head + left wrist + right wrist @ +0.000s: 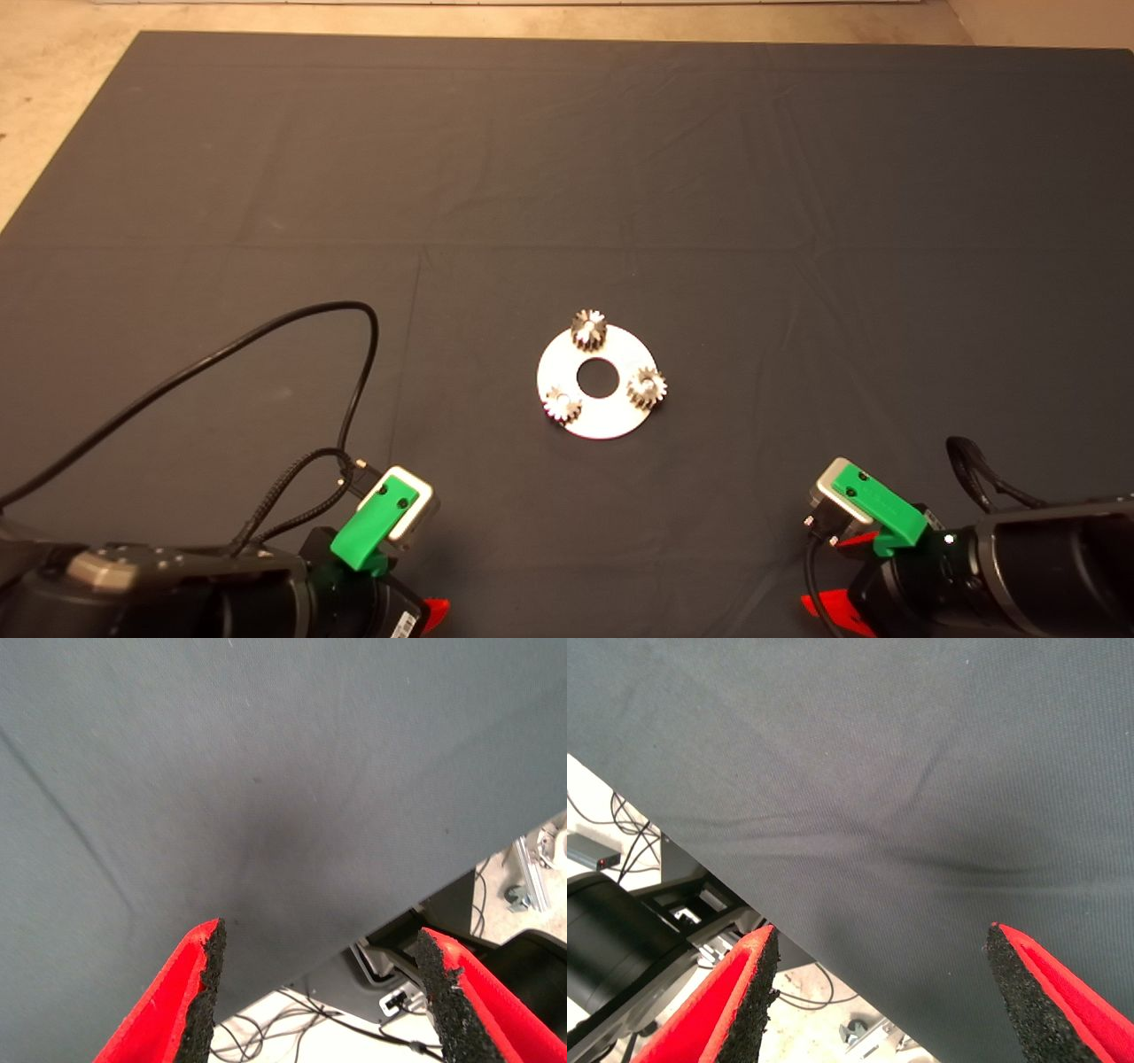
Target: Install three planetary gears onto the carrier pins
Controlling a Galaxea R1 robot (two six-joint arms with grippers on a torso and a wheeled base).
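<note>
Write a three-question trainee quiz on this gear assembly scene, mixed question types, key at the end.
1. True or false: all three planetary gears sit on the disc.
2. Multiple choice: the left hand is A) shut on a gear, B) open over the mat, C) touching the disc.
3. Fill in: the right hand waits at the head view's lower ____ edge.

Key: 1 true. 2 B. 3 right.

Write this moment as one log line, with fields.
gears: three gears on disc | left claw: open, parked | right claw: open, parked
</note>
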